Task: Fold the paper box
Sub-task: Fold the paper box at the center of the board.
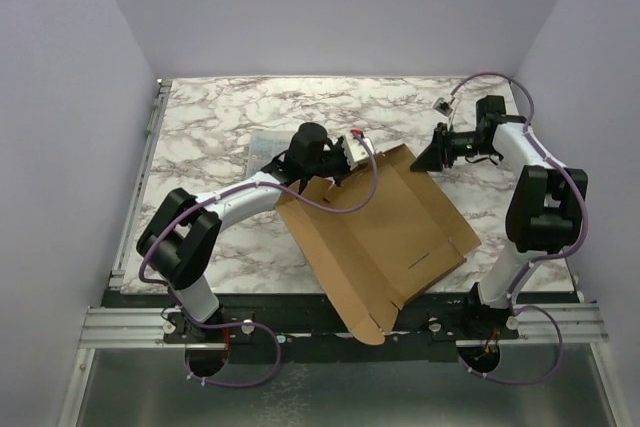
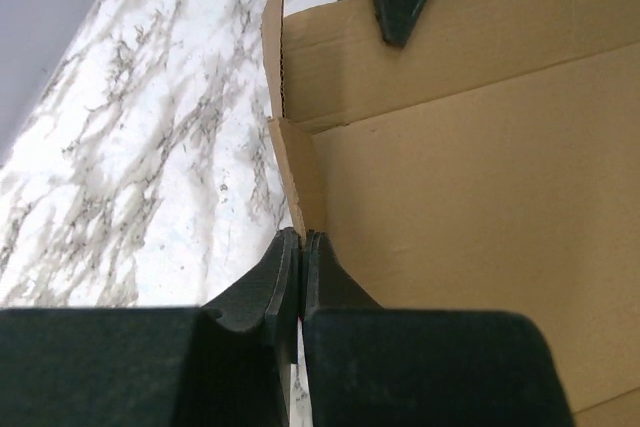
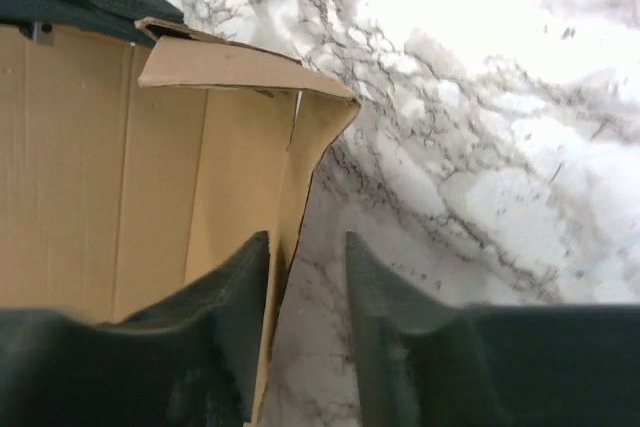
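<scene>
The paper box [image 1: 385, 237] lies on the table [image 1: 215, 117] between the left gripper [image 1: 338, 173] and right gripper [image 1: 424, 159].

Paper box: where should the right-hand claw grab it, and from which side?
Probably the raised side flap of the paper box, pinched on its thin free edge. It stands on edge, so the right gripper, coming from the far right corner with jaws open, can put one finger each side of it.

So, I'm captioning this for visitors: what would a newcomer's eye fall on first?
The brown paper box, partly folded, sprawls on the marble table, one corner overhanging its front edge. The left gripper is shut at a flap on its far-left side; the right gripper stands open astride a wall at the far corner.
</scene>
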Available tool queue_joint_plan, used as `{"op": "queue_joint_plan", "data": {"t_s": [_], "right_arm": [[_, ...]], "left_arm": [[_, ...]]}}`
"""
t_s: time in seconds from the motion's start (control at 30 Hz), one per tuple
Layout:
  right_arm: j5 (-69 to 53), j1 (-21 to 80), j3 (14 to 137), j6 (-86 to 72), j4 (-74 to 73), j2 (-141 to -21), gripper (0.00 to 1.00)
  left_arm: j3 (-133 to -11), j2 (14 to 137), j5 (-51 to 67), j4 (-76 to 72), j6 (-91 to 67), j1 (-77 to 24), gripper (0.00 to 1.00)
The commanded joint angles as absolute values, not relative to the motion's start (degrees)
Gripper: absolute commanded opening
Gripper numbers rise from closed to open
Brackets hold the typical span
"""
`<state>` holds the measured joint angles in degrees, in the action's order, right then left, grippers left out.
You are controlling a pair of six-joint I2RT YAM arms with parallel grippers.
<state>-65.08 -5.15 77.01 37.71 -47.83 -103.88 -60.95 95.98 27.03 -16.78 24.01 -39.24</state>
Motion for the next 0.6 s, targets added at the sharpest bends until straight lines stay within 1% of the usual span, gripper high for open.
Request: {"op": "queue_joint_plan", "data": {"t_s": [0.0,0.07,0.1,0.13,0.17,0.23,0.27,0.3,0.5,0.57], "right_arm": [[-70.97,-5.26,79.61,35.16,-47.72,-104.15,0.28],[-70.13,-5.19,79.63,34.41,-46.17,-102.50,0.14],[-69.28,-5.24,79.56,34.25,-45.25,-101.57,0.09],[-68.08,-5.25,79.36,33.86,-44.01,-100.51,0.04],[-66.69,-5.27,79.10,33.06,-42.68,-99.54,0.01],[-63.89,-5.27,78.22,32.04,-40.36,-97.82,0.00],[-62.76,-5.27,77.67,31.44,-39.41,-97.36,0.00],[-61.67,-5.27,77.35,31.31,-39.05,-97.04,0.00],[-61.39,-5.31,74.45,29.72,-36.38,-95.89,0.00],[-61.23,-5.27,74.35,28.26,-35.41,-96.17,0.00]], "left_arm": [[-60.38,93.67,25.66,-21.91,25.09,-39.54,0.00],[-60.38,93.68,25.50,-23.10,24.73,-39.50,0.00],[-60.38,93.76,25.39,-23.56,24.44,-39.48,0.02],[-60.34,93.93,25.32,-23.97,24.21,-39.46,0.05],[-60.19,94.14,25.19,-24.35,24.11,-39.49,0.12],[-59.73,94.74,24.88,-25.11,23.18,-39.32,0.26],[-59.46,95.14,25.06,-25.63,22.19,-38.99,0.31],[-59.28,95.65,25.50,-25.89,21.03,-38.51,0.35],[-59.23,97.46,29.11,-28.23,12.22,-34.00,0.42],[-59.52,97.23,28.72,-28.56,10.50,-32.75,0.50]]}}
